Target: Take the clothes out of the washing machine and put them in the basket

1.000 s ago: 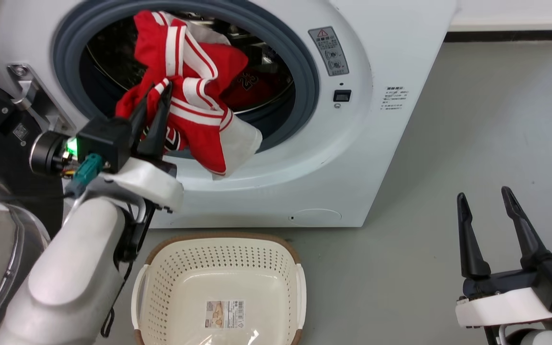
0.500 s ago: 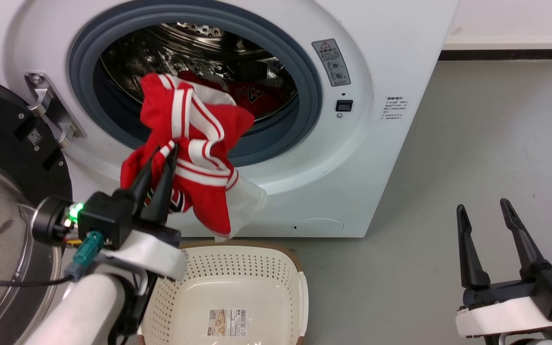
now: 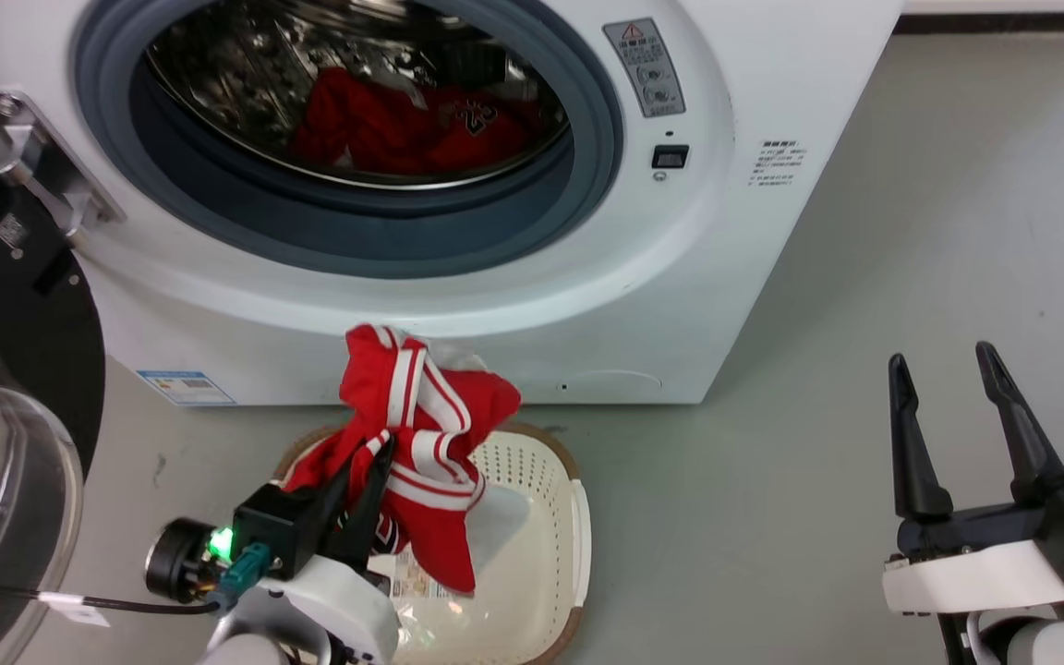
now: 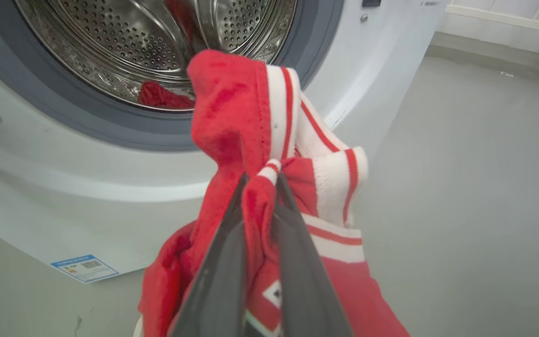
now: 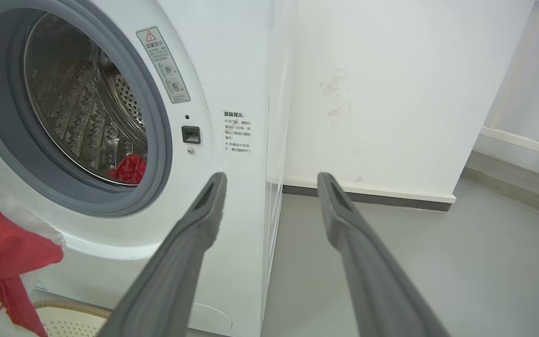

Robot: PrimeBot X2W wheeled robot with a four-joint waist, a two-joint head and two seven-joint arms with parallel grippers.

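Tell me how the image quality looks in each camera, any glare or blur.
Head view: even, soft light, sharp, with bright glints on the steel drum. Left wrist view: the left gripper is soft close to the lens, the red jersey it pinches crisper. Right wrist view: the right gripper blurs near the lens; the warning sticker is sharp.

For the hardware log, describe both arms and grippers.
The left gripper has two long, dark, tapering fingers on a black boxy base with a green light, a teal connector, a black round knob and a dark cable carrying a white tag; its wrist shell is white. The right gripper matches: black fingers, black base, white shell, teal connector.
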